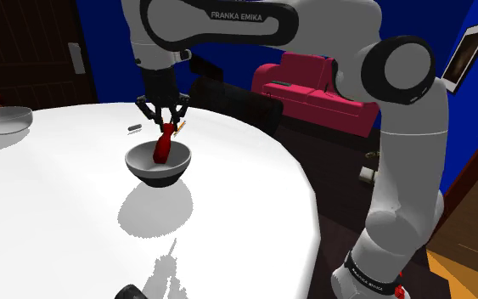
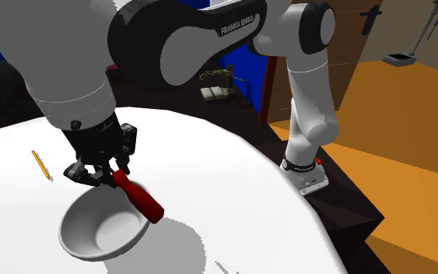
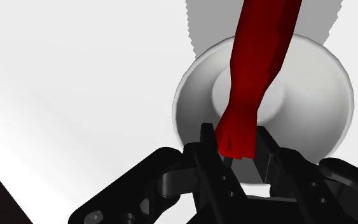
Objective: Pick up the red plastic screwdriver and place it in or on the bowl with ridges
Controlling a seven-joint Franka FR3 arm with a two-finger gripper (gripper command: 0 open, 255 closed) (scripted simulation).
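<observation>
- Fingers [image 3: 206,147] closed on one end of the screwdriver [image 3: 257,70]; both black tips press its sides, seen from the wrist.
- Gripper [image 1: 168,119] hangs just above the bowl [image 1: 158,164], pointing down at it.
- Screwdriver [image 1: 164,147] off the table [image 1: 245,191], over the bowl. Upper end in the grip, free end lowest.
- Long axis: steep slant. In the shoulder view it is near upright, with the free end dipping inside the bowl's rim. In the second exterior view the screwdriver [image 2: 139,196] slopes from the gripper [image 2: 100,173] down toward that view's right, with the free end in front of the bowl's [image 2: 100,228] rim.
- From the wrist it runs away from the fingers across the middle of the bowl [image 3: 311,108].
- Look: red all over, slightly glossy, narrow with a small waist near the gripped end, thickening toward a rounded free end. No separate shaft or tip can be made out.
- Bowl: pale inside with a flat round floor, dark grey outside, upright on the white table.
- Pencil [image 2: 41,165] lies flat on the table, apart from the bowl.
- Another bowl [image 1: 3,119] sits well apart, at the shoulder view's left.
</observation>
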